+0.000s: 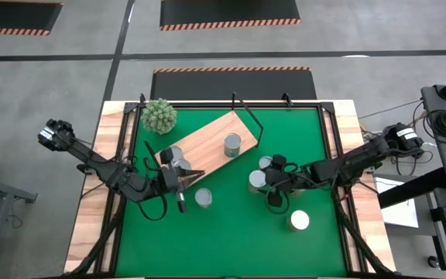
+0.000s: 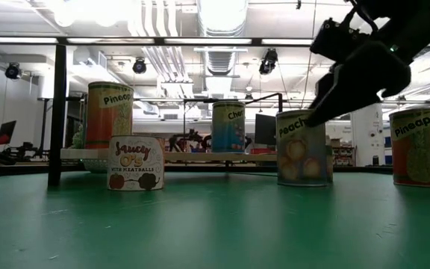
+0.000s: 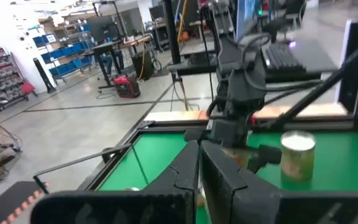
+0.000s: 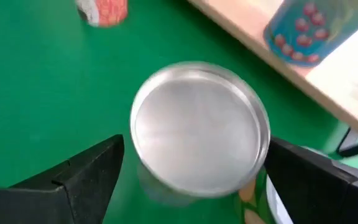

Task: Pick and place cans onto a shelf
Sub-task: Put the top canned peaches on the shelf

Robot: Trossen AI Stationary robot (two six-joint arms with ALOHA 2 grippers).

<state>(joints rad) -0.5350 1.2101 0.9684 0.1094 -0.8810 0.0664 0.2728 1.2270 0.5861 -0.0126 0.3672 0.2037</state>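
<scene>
My right gripper (image 4: pixel 194 171) hangs just above a peach can (image 4: pixel 199 138) on the green mat (image 1: pixel 231 240), fingers spread wide on either side of its silver lid, so that a straight drop would put the can between them; nothing is held yet. I judge this the approach before the grasp. My left gripper (image 1: pixel 181 183) sits at the near corner of the shelf (image 1: pixel 207 139), fingers pressed together and empty as far as I can see, beside the cans (image 1: pixel 175 155) already standing on that end of the board. A blue-labelled can (image 1: pixel 232 144) stands farther along the shelf. Another can (image 1: pixel 266 163) stands touching or nearly touching my target, which leaves little room for the finger on that side. A short meatball can (image 1: pixel 203 198) and a pineapple can (image 1: pixel 300 221) wait on the mat, well apart. The spiky plant (image 1: pixel 159 115) sits at the shelf's far corner, out of my way.
</scene>
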